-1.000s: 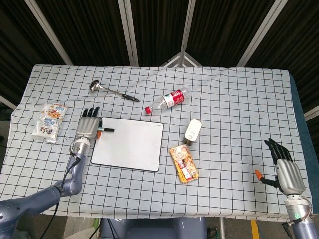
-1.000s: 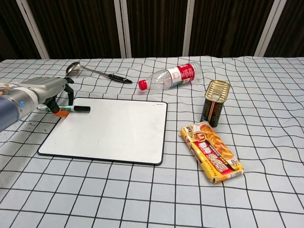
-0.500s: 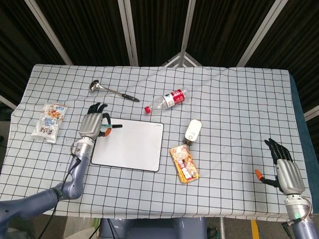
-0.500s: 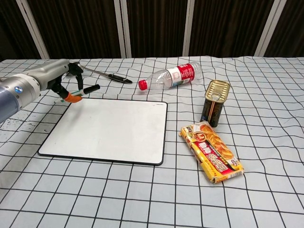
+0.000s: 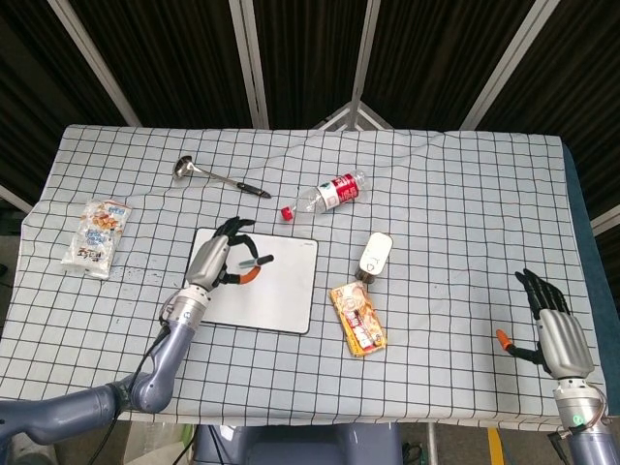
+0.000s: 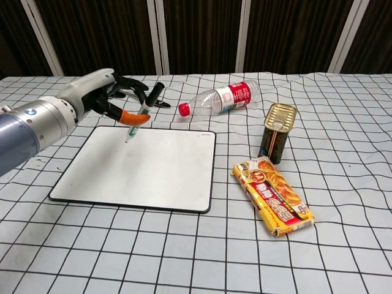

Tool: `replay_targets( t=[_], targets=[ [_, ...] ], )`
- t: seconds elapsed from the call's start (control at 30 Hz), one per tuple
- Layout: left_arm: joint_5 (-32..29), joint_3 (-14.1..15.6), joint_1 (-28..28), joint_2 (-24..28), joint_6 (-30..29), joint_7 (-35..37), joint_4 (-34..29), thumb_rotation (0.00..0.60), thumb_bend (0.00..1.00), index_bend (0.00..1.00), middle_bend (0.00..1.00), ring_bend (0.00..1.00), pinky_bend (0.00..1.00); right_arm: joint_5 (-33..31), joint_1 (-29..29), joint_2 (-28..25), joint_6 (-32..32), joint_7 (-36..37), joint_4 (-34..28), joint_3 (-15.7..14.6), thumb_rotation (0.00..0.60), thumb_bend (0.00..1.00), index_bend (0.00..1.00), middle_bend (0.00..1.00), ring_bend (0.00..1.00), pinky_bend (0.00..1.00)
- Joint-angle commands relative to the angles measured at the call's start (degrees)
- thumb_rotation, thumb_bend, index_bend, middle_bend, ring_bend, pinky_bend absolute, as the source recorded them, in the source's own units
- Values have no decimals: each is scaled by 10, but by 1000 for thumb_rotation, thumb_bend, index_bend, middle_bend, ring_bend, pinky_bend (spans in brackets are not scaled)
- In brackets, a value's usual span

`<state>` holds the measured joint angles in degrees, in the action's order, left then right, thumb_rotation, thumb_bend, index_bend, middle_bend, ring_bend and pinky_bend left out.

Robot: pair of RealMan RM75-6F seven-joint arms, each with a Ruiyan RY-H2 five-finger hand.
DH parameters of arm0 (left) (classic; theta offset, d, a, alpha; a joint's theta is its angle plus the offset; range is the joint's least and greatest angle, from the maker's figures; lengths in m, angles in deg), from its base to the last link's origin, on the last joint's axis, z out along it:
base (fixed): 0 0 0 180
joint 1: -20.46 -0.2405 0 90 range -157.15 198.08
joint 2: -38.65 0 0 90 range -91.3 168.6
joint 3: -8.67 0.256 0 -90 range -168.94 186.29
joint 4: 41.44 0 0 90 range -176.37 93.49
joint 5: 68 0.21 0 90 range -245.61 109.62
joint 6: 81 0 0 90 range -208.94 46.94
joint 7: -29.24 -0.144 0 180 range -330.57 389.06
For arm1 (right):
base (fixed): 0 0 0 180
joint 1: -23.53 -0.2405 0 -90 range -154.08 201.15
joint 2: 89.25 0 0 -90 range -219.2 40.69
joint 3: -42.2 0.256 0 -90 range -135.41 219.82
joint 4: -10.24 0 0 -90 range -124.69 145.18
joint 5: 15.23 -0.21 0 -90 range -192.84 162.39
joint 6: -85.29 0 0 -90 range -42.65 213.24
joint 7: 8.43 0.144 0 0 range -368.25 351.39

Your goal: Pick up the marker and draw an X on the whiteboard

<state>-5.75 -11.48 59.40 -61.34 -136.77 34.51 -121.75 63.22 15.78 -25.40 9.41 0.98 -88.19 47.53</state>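
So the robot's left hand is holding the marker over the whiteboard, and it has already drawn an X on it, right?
Not quite. The left hand does hold the marker over the whiteboard, but no X is drawn yet: the chest view shows the board's surface blank, with the marker's lower end above it.

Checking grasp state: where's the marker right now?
The marker is held in the left hand, lifted and tilted above the upper-left part of the whiteboard; the head view shows it over the board's top half, left of the water bottle.
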Motion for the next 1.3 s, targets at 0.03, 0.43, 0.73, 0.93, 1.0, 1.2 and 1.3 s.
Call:
replay_targets(
  t=[0.03,0.43,0.73,0.93,1.0,1.2,1.3],
  targets=[
    [12,11,1,-12,8,20,3,600,506,681,133,0,11,0,0,0,0,1,0,0,600,312,0,0,0,0],
    [35,23,10,-40,15,54,26,600,505,685,140,0,11,0,-1,0,1,1,0,0,600,312,0,0,0,0],
    [53,27,15,-55,11,74,48,600,505,689,144,0,11,1,0,-1,1,3,1,0,600,312,0,0,0,0],
    [60,32,16,-56,15,81,69,600,505,690,146,0,10,2,0,-1,1,4,1,0,600,312,0,0,0,0],
    [63,34,17,-55,17,83,79,600,505,691,147,0,10,3,0,-1,1,4,1,-1,600,312,0,0,0,0],
    [73,38,19,-52,21,96,111,600,505,692,148,0,10,4,0,-1,1,2,1,-2,600,312,0,0,0,0],
    [77,40,18,-48,22,102,128,600,505,693,150,0,10,2,0,-1,2,3,0,-1,600,313,0,0,0,0]
  ],
)
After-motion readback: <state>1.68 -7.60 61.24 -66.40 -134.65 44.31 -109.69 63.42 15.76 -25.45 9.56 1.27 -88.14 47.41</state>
